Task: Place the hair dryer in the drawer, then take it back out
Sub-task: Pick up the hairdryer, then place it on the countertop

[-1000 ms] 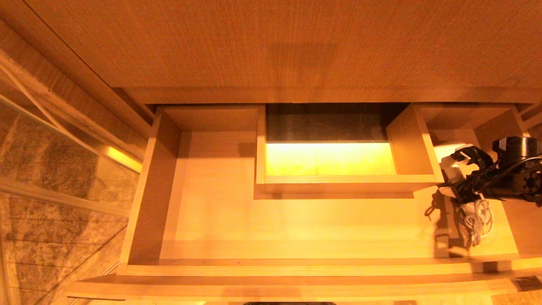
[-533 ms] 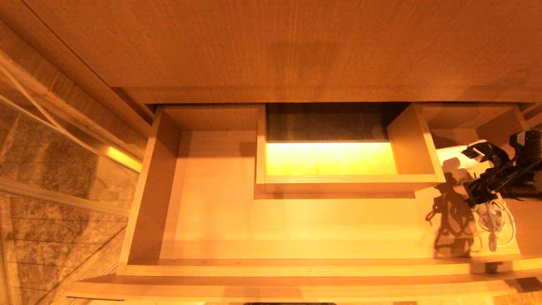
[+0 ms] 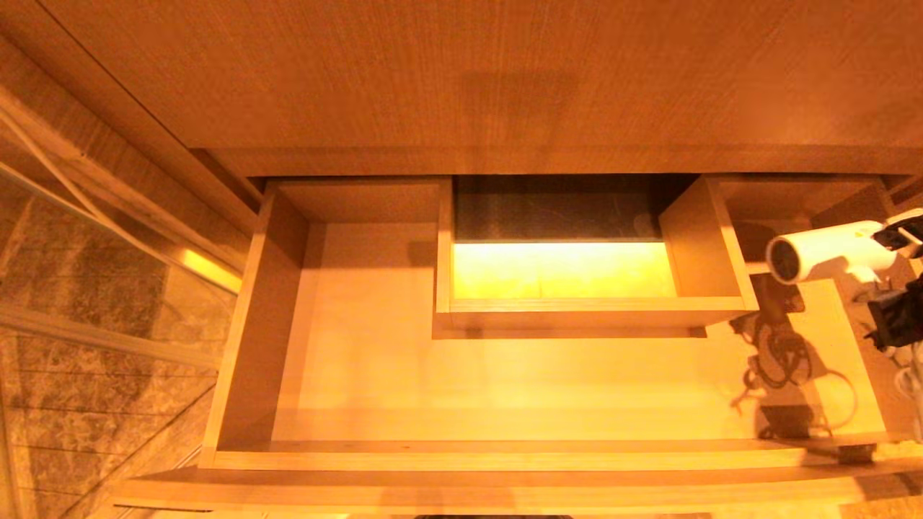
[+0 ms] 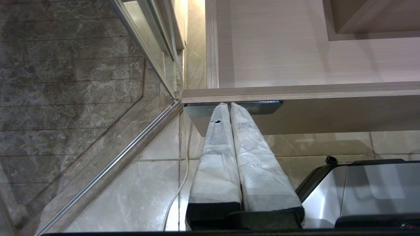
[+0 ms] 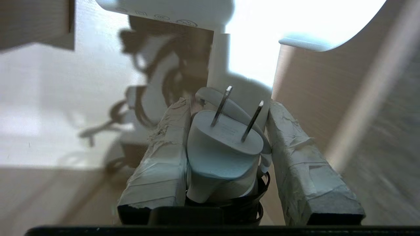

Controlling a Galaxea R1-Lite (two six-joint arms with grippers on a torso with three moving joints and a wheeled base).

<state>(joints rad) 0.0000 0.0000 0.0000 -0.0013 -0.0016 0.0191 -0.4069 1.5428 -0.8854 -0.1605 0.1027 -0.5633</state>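
The wide wood-grain drawer stands pulled open, with a boxed cut-out at its middle back. The white hair dryer hangs above the drawer's right end, nozzle pointing left. My right gripper is shut on its handle. The white two-pin plug and a bundle of cord are pinched between the taped fingers as well. The dryer's shadow falls on the drawer floor. My left gripper is shut and empty, parked low by the dark label on the drawer front.
A wooden countertop overhangs the drawer's back. A glass partition and marble floor lie to the left. A white cable runs over the floor tiles, and my base sits below the drawer front.
The right gripper closed on the hair dryer lying in the drawer's right end and lifted it up and to the right; the dryer now hangs clear of the drawer floor. The left arm stayed still.
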